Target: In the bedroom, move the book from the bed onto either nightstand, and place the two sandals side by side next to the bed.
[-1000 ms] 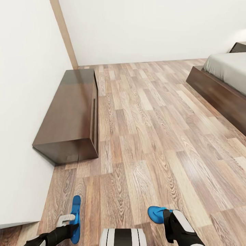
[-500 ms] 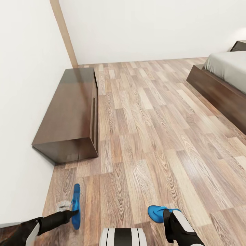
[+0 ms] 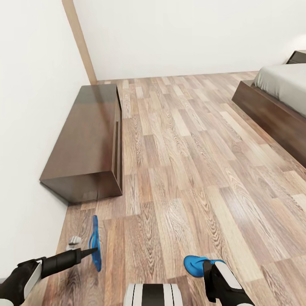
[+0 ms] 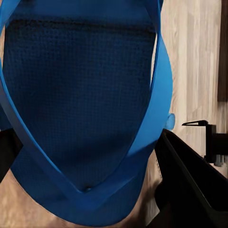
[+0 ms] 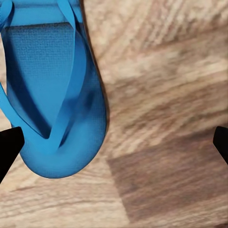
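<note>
Sandal (image 5: pixel 52 102): bright blue flip-flop type, sole textured, two straps meeting at toe post near rounded end; far end cut off by frame edge. Lies flat, footbed-up, showing straps, on floor (image 5: pixel 161 142).
Floor: wood planks, light and darker brown grain, slightly blurred.
Right gripper (image 5: pixel 114 145): two black fingertips at opposite frame edges, wide apart; one tip (image 5: pixel 9 145) just beside sandal edge, other over bare floor.

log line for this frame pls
left gripper: shut on sandal, edge-up above floor | right gripper: at second sandal, grip unclear | bed: ahead right | long cabinet: at left wall
</note>
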Controlling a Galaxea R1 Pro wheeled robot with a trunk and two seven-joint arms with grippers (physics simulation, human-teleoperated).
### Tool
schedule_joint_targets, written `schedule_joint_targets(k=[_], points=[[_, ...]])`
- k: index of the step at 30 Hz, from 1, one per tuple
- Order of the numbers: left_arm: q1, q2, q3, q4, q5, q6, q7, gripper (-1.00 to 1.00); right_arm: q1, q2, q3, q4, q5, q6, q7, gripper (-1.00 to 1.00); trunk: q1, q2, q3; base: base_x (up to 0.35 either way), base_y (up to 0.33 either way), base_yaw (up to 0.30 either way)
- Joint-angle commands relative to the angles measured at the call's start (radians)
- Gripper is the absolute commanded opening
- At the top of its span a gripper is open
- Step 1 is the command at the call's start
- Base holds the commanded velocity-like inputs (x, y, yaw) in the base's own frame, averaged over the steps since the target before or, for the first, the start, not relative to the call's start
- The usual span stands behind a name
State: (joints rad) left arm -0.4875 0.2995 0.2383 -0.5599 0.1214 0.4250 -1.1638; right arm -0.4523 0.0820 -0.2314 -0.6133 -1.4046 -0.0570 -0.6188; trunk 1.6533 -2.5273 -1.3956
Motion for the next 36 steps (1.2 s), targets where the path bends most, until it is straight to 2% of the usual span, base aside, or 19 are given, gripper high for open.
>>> schedule_joint_targets(k=[1,11,16,20,28,36], points=[[0.0,0.0,0.001,0.0,0.008,0.008,-0.002,-1.0,0.0,0.001,-0.003,-0.001,-0.008,-0.006,-0.002,1.0,0.0,0.0,-0.001,0.0,0.0,0.0],[0.0,0.0,0.001,0.001,0.021,0.006,0.0,-1.0,0.0,0.001,-0.003,-0.002,-0.008,-0.006,-0.002,1.0,0.0,0.0,-0.001,0.067,0.0,0.0],[0.0,-0.002,0.03,0.002,0.02,0.004,0.006,-1.0,0.0,0.001,-0.003,-0.002,-0.008,-0.006,-0.002,1.0,0.0,0.0,-0.001,0.006,0.0,0.0],[0.0,-0.003,0.04,0.003,0.019,0.004,0.008,-1.0,0.0,0.001,-0.003,-0.002,-0.008,-0.006,-0.002,1.0,0.0,0.0,-0.001,0.118,0.0,0.0],[0.0,-0.003,0.042,0.004,0.019,0.003,0.008,-1.0,0.0,0.001,-0.003,-0.002,-0.008,-0.004,-0.002,1.0,0.0,0.0,-0.001,0.11,0.0,0.0],[0.0,-0.003,0.042,0.005,0.018,0.004,0.009,-1.0,0.0,0.001,-0.003,-0.002,-0.008,-0.004,-0.002,1.0,0.0,0.0,-0.001,0.235,0.0,0.0]])
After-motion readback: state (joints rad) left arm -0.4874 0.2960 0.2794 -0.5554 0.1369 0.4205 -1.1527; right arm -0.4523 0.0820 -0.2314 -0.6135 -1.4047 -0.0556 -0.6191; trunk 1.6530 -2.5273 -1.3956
